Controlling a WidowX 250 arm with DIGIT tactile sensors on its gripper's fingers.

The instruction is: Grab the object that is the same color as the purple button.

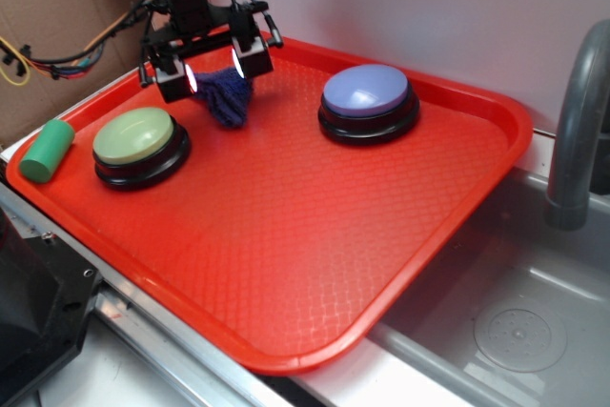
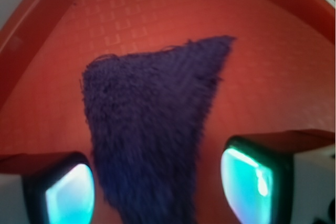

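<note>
Rag (image 2: 152, 129), purple like the purple button (image 1: 367, 92), lies on the red tray (image 1: 286, 235) between the gripper's (image 1: 213, 71) spread fingers (image 2: 68, 195), apparently positioned so they can close on it.

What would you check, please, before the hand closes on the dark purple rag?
1. Target colour: rag matches the purple button: ok.
2. Hand open, one finger on each side of the rag: ok.
3. Fingers low enough to pinch the fabric: cannot tell.
4. Green button and green cylinder apart from the hand: ok.
5. Rag lying free on the red tray, nothing on top: ok.
</note>
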